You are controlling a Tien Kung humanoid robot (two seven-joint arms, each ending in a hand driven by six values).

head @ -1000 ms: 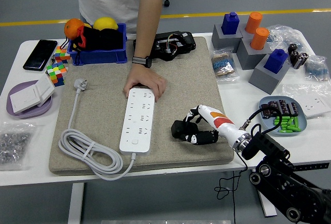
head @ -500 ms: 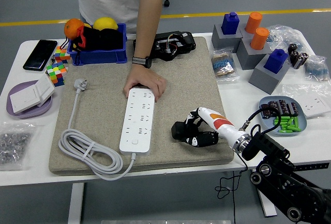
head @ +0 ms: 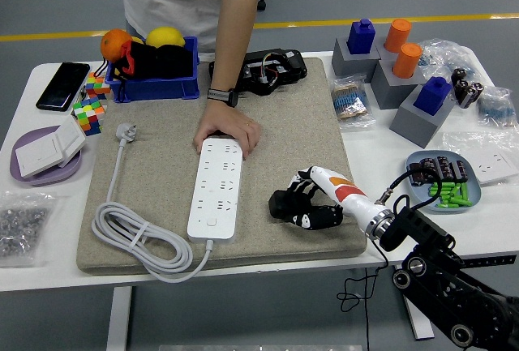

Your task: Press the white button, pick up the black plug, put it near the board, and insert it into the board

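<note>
A white power strip (head: pixel 216 187) lies on the grey felt mat (head: pixel 162 164), its cord coiled at the front left and its white plug (head: pixel 126 131) near the mat's left edge. A person's hand (head: pixel 229 128) rests on the strip's far end, holding it down. My right hand (head: pixel 308 203) sits at the mat's front right, fingers curled around the black plug (head: pixel 283 203), which rests low on the mat right of the strip. The left arm is out of sight.
A blue bin (head: pixel 154 71) with fruit, a phone (head: pixel 62 85), cubes (head: pixel 87 112) and a purple plate (head: pixel 32 169) stand at the left. Grey blocks (head: pixel 409 83) with blue and orange pegs and a tray (head: pixel 474 193) of small parts sit at the right. A black device (head: pixel 263 71) lies at the mat's far edge.
My right hand has shifted its fingers slightly around the black plug; the plug stays in nearly the same spot. The person's hand has not moved.
</note>
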